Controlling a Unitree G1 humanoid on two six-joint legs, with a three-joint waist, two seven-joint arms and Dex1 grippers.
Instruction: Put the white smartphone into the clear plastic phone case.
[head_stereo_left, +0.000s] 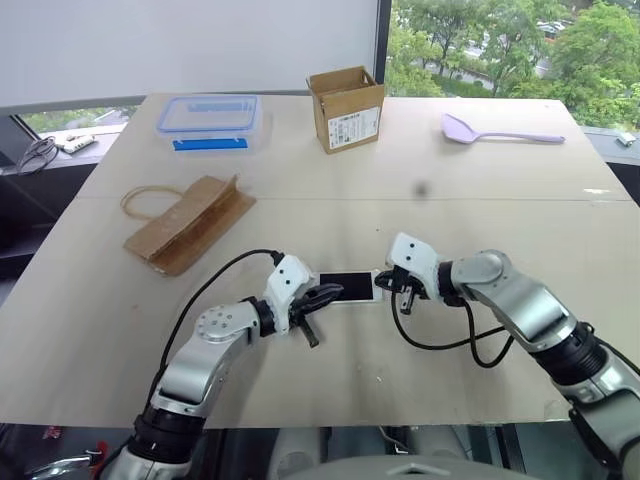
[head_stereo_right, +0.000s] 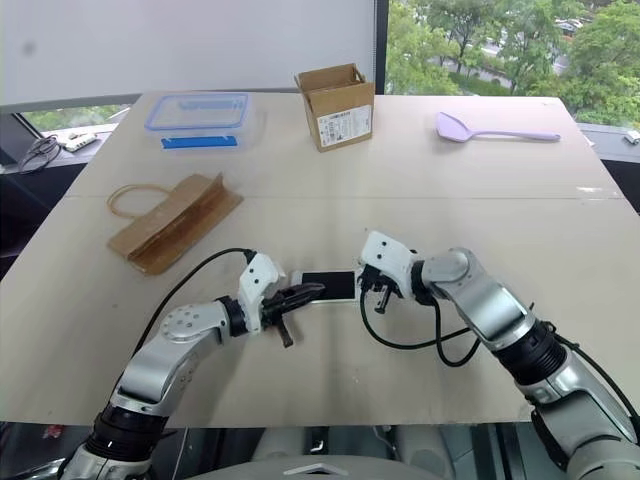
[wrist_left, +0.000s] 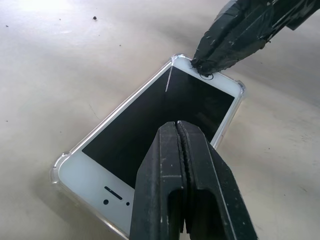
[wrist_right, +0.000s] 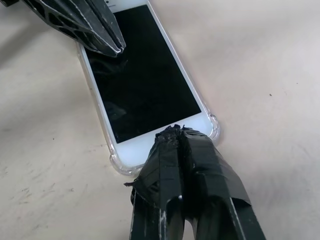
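The left tool (head_stereo_left: 322, 296) is clenched, its two black fingers (wrist_left: 185, 185) pressed flat together with nothing between them. Its tip rests on the near-left end of the white smartphone (head_stereo_left: 347, 286), over the black screen. It presses rather than grasps.

The white smartphone lies screen up on the counter (head_stereo_left: 330, 400), near the front edge and about midway across, between the two tools. It sits inside the clear plastic phone case (wrist_left: 59, 167), whose glossy rim and rounded corners show just outside the white bezel in both wrist views. Whether every corner is fully seated I cannot tell.

The right tool (head_stereo_left: 398, 288) is also clenched, fingers (wrist_right: 187, 165) closed on each other and holding nothing. Its tip touches the right end of the phone at the white bezel, just inside the case rim.

Around the phone the counter is bare on all sides, with open room in front toward the near edge and behind toward the middle seam. Further off, well apart from the tools, lie a folded brown paper bag (head_stereo_left: 190, 222) at the left, a clear box with a blue lid (head_stereo_left: 212, 122) at the far left, a small cardboard box (head_stereo_left: 347, 108) at the far middle, and a lilac spatula (head_stereo_left: 498, 130) at the far right.
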